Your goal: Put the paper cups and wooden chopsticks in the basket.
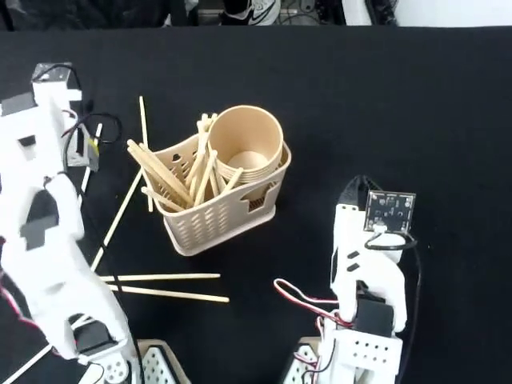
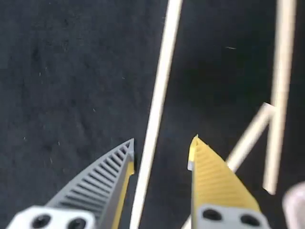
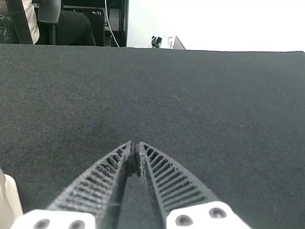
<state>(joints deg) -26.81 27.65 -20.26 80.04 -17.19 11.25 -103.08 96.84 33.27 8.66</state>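
Observation:
A cream slatted basket (image 1: 216, 216) stands mid-table holding stacked paper cups (image 1: 248, 148) and several wooden chopsticks (image 1: 164, 176). More chopsticks lie loose on the black cloth: two side by side (image 1: 164, 286) in front of the basket, a slanted one (image 1: 120, 216) and one behind (image 1: 144, 120). My left gripper (image 2: 162, 140) is open low over the cloth at the far left (image 1: 86, 156), with one chopstick (image 2: 159, 95) lying between its fingers, not clamped. My right gripper (image 3: 135, 145) is shut on nothing, to the right of the basket (image 1: 356, 188).
Two more chopsticks (image 2: 279, 95) lie close beside the left gripper. The table's far edge (image 3: 152, 47) has chairs and cables behind it. The basket's corner (image 3: 7, 200) sits near the right gripper. Open black cloth stretches to the right.

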